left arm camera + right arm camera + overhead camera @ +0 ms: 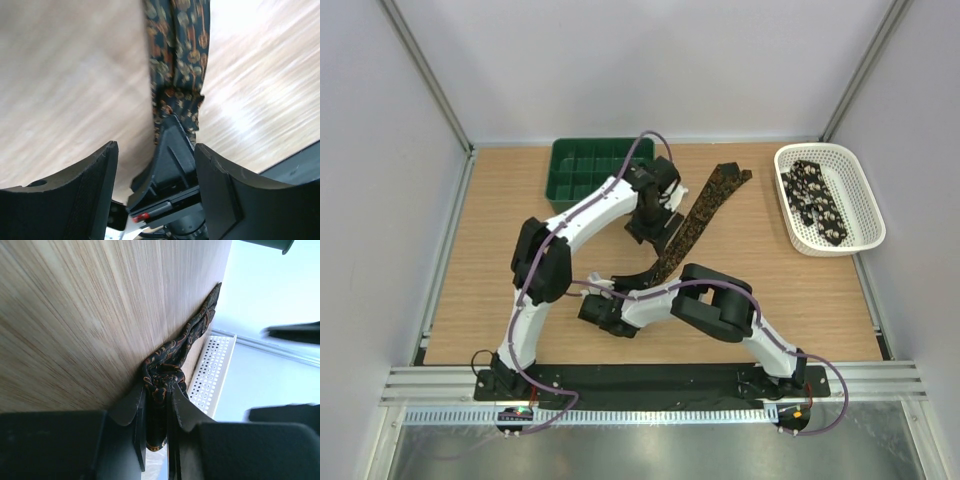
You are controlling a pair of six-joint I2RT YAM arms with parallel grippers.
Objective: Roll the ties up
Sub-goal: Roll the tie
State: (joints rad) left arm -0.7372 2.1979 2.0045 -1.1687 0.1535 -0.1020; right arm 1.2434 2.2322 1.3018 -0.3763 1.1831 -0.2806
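Worktop (485, 250): broad open wood along the left edge. Right tool (157, 387) is pinched on the bunched near end of the brown tie (705, 205). Left tool (156, 147) is spread wide by the tie's near end, holding nothing. The tie runs diagonally toward the far edge. Spotted tie (815, 195) lies in the white basket (868, 215) at the right edge.

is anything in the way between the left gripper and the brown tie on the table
The right gripper is. The left gripper stands open just over the brown tie, which runs along the table between its fingers. The right gripper is shut on the tie's bunched end.
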